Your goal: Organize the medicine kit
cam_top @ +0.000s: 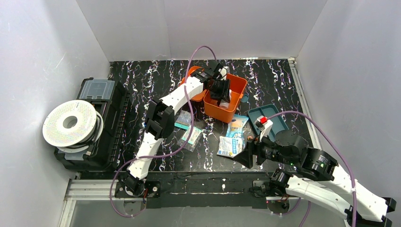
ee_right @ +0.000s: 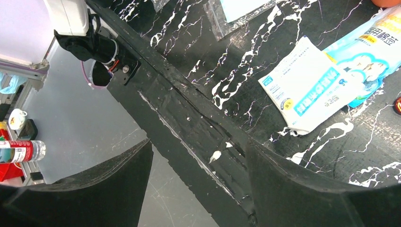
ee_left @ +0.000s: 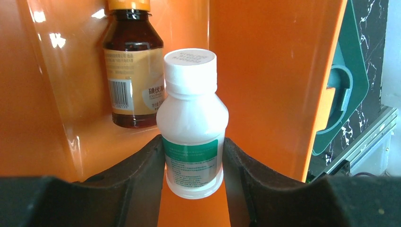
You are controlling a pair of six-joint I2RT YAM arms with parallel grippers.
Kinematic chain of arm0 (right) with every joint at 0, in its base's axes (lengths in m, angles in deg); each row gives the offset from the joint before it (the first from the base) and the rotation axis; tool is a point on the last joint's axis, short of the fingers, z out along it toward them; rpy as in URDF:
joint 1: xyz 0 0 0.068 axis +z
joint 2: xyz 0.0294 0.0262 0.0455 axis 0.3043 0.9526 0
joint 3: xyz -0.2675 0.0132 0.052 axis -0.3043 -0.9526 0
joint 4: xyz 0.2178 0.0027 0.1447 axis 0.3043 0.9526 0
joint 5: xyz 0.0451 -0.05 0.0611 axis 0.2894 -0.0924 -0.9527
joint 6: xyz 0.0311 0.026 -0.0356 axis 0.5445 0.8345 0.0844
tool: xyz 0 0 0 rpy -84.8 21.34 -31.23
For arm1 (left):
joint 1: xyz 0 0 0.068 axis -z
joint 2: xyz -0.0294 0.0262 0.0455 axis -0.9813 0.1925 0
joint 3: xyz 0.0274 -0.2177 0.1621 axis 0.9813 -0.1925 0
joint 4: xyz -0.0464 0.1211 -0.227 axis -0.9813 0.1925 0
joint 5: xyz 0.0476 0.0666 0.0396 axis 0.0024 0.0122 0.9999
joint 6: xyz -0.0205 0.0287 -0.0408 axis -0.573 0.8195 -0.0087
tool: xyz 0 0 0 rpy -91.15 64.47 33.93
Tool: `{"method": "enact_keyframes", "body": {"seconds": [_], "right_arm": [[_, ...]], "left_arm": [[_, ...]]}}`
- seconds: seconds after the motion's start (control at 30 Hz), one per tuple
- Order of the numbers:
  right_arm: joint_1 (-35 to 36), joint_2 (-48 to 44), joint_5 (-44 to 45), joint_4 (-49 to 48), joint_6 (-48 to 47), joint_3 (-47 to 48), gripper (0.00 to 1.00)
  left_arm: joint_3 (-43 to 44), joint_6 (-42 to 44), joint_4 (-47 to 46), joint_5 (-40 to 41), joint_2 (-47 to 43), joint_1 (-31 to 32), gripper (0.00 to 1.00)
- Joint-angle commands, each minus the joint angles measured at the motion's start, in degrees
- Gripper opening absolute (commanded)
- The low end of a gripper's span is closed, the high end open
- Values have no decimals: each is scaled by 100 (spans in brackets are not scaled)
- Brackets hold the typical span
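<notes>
Inside the medicine kit point(ee_left: 274, 71) room is tight: the white bottle point(ee_left: 191, 109) fills the left end effector point(ee_left: 193, 151), the brown bottle point(ee_left: 132, 71) lies against the wall beyond, and an orange wall stands close on the right. The right end effector point(ee_right: 198, 161) gapes over the bench point(ee_right: 236, 75) edge, with free passage up to the white packet point(ee_right: 309, 85).

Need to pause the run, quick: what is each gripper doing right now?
Left gripper: closed on the white bottle, inside the medicine kit.
Right gripper: open, holding nothing.
</notes>
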Motion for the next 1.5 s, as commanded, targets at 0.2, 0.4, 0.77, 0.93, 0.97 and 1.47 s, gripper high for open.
{"method": "enact_keyframes", "body": {"seconds": [0.2,0.4,0.77,0.93,0.97,1.47], "right_arm": [[21,204,27,-56,-151,6,79],[21,237,229,54,-101,70,80],[21,518,947,637,186,329,88],[23,571,1061,717,346,373,89],[21,571,1104,738,375,392,89],[21,888,1796,1064,987,525,91]], "left_arm": [[-287,18,381,-306,-207,155,1],[-496,-15,575,-288,-303,236,12],[-644,-72,589,-485,-451,289,56],[-658,-39,490,-617,-673,297,71],[-654,-37,448,-646,-728,300,73],[-766,2,343,-170,-2149,370,98]]}}
